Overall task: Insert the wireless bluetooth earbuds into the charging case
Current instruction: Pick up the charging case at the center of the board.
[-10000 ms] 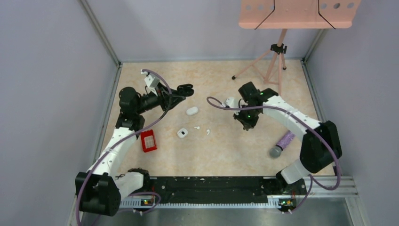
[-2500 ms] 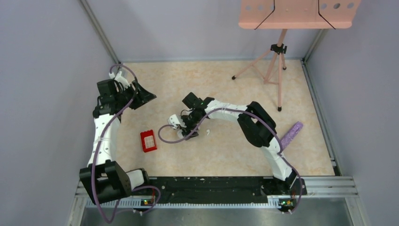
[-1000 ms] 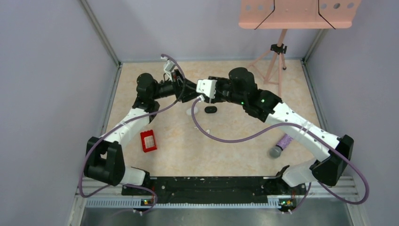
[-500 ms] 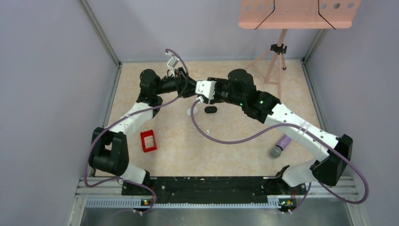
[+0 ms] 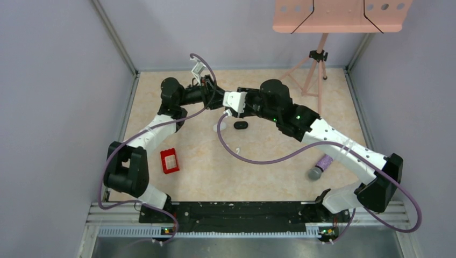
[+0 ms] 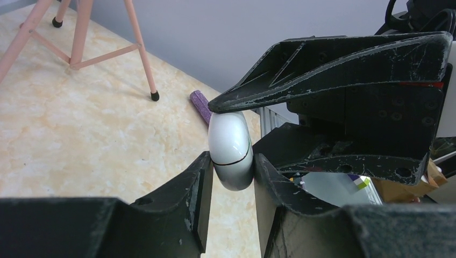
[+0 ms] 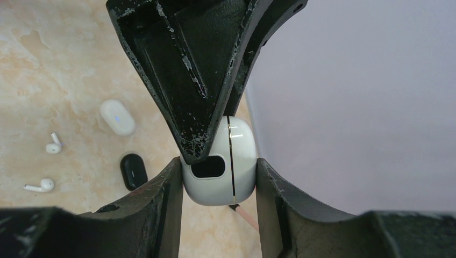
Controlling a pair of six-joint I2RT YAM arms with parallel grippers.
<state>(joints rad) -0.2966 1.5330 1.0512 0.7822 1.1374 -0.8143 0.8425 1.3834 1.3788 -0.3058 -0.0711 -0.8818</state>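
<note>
marbled beige bench (image 5: 269,161) between grey walls, a pink tripod (image 5: 314,70) at the back. above it the left pincer (image 6: 232,161) and right pincer (image 7: 218,172) are both clamped crosswise on one closed white charging case (image 7: 236,156), the left finger hiding part of it. two white earbuds (image 7: 52,145) lie loose below, near a black case (image 7: 133,171) and a second white case (image 7: 117,116). a red block (image 5: 170,160) and a purple stick (image 5: 325,160) lie well apart.
</note>
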